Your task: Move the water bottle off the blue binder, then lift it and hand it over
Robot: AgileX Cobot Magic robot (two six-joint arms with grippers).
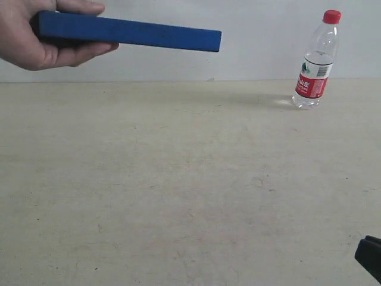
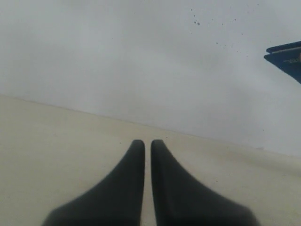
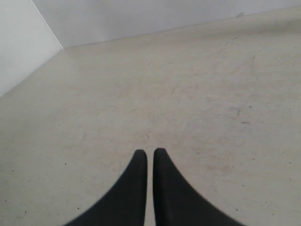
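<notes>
Water bottle stands upright on the tabletop close to the pale wall, red cap on, label facing the camera, a little water in it. Nothing touches it.

Blue binder is off the tabletop, held in the air by a bare human palm that grips one end. It is well apart from the bottle, to the bottle's left in the exterior view, at about the height of the bottle's cap and shoulder. The binder lies nearly flat, with the free end toward the bottle dipping slightly. A corner of the binder shows at the edge of the left wrist view.

Left hand: fingers pressed nearly together with only a thin slit between them, gripping nothing, over bare tabletop.

Right hand: same, fingers closed to a thin slit, empty, over bare tabletop.

Black part pokes in at the exterior view's lower corner, well below the bottle; it is the right gripper's fingertip.
</notes>
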